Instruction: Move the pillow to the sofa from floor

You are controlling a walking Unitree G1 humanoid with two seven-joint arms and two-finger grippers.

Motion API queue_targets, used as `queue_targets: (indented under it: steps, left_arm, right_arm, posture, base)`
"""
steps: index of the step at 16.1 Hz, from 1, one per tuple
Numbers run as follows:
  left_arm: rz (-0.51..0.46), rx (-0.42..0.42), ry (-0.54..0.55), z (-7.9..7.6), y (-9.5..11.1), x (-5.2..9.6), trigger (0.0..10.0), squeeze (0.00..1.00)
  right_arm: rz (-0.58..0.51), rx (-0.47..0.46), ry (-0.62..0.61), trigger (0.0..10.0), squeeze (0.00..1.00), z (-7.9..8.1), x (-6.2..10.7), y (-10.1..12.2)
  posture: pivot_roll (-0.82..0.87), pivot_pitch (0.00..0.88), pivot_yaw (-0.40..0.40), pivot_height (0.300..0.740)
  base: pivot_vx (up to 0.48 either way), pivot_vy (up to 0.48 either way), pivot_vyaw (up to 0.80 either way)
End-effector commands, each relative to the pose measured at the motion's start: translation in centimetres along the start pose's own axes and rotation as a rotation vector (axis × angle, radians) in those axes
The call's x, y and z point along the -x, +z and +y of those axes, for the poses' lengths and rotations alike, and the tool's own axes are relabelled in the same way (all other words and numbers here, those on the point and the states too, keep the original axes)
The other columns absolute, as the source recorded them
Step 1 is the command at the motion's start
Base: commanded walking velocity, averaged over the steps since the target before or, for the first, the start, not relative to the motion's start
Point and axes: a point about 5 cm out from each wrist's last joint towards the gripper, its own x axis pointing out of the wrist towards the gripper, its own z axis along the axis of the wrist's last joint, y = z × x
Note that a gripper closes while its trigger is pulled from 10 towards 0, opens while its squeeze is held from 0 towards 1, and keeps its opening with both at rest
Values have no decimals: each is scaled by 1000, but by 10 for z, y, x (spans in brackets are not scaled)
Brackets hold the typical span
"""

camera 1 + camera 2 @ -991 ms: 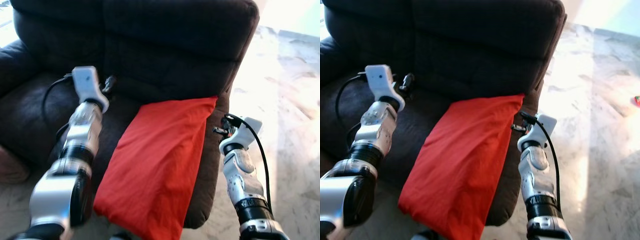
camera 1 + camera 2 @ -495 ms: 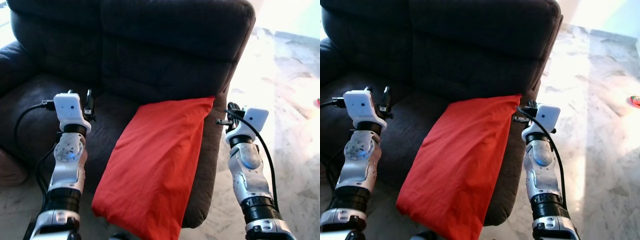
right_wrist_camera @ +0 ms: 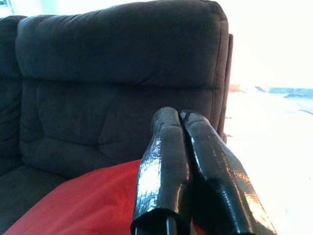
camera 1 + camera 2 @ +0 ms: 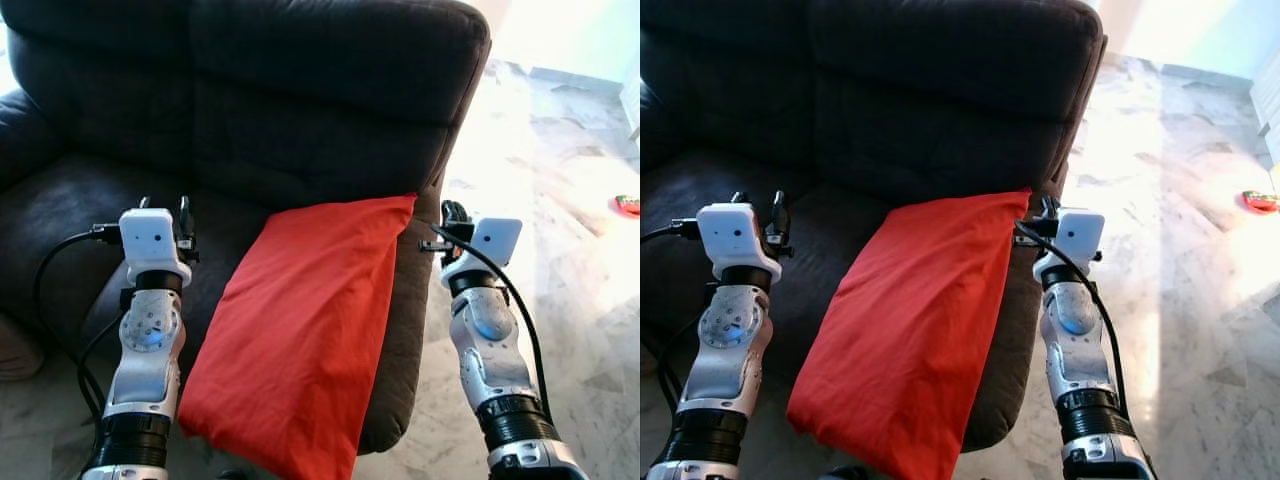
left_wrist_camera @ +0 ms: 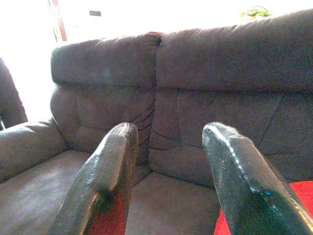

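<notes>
No readable text, label, brand or number appears anywhere. The dark fabric sofa (image 4: 300,110) and the red cloth pillow (image 4: 300,340) bear no lettering.

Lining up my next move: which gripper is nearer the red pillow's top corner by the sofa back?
Right. The right gripper hovers just beside that corner of the red pillow, fingers shut. The left gripper is out over the sofa seat, well clear on the pillow's other side, fingers open.

I see the dark sofa (image 4: 300,130) carrying the red pillow (image 4: 300,330), which lies on its seat and overhangs the front edge above the marble floor (image 4: 580,200)
</notes>
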Motion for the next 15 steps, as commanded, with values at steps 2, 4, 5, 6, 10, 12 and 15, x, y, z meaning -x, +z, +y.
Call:
queue_targets:
  steps: [2,4,5,6,10,12,15]
  left_arm:
    - [3,12,3,0,2,1,10000,0]
    - [9,14,6,1,2,2,10000,0]
    - [13,8,4,1,2,2,10000,0]
    - [14,8,4,1,2,3,10000,0]
    - [41,-5,2,4,-3,4,10000,0]
    - [46,1,3,5,-3,6,10000,0]
    - [46,13,-3,3,-3,7,10000,0]
  right_arm:
    - [13,6,0,10000,0,0,0,-4]
    - [13,4,3,10000,0,2,0,-4]
    - [16,5,10,10000,0,4,0,-5]
    - [18,6,11,10000,0,4,0,-5]
    - [29,-4,9,10000,0,5,1,-8]
    - [34,-4,11,10000,0,6,2,-10]
    - [30,-3,15,10000,0,8,2,-9]
  posture:
    - [113,111,-74,730]
    - [116,108,-73,730]
    - [116,106,-71,730]
    - [116,106,-71,730]
    - [120,97,-66,730]
    - [121,92,-64,730]
    - [123,89,-65,730]
  base:
    - [0,0,0]
    - [0,0,0]
    - [0,0,0]
    - [0,0,0]
    - [0,0,0]
    - [0,0,0]
    - [0,0,0]
